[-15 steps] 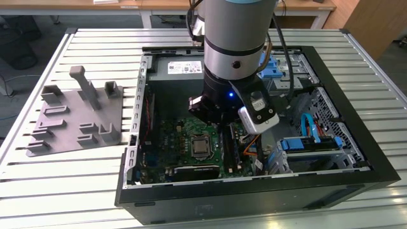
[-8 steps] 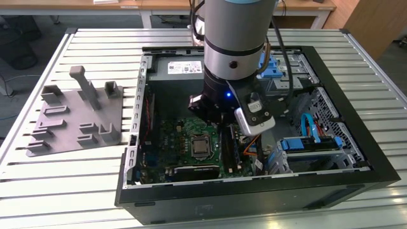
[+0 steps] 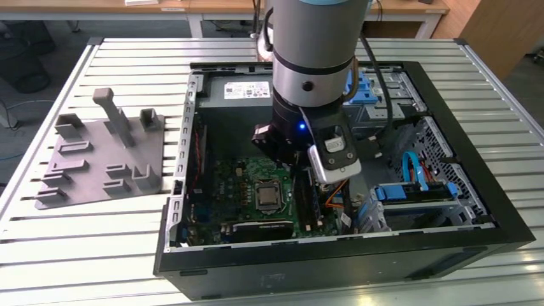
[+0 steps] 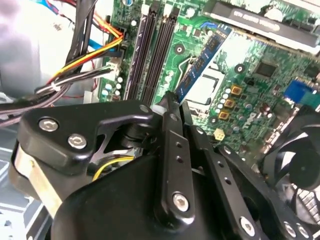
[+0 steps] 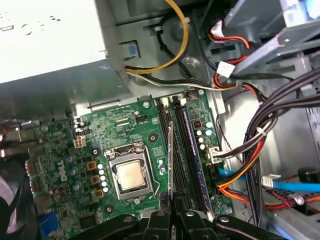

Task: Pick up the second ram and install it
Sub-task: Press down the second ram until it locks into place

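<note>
My gripper is shut on the second ram, a thin blue-green board that sticks out from the black fingers and hangs tilted over the motherboard. In the first wrist view the ram shows edge-on as a thin line just above the long black memory slots, rising from the gripper. Another stick appears seated in the slot nearest the cables. In the exterior view the gripper is inside the open computer case, beside the CPU socket.
Bundled cables run close beside the slots. The power supply sits at one end of the motherboard, and a fan at another side. A gray holder plate lies outside the case at the exterior view's left.
</note>
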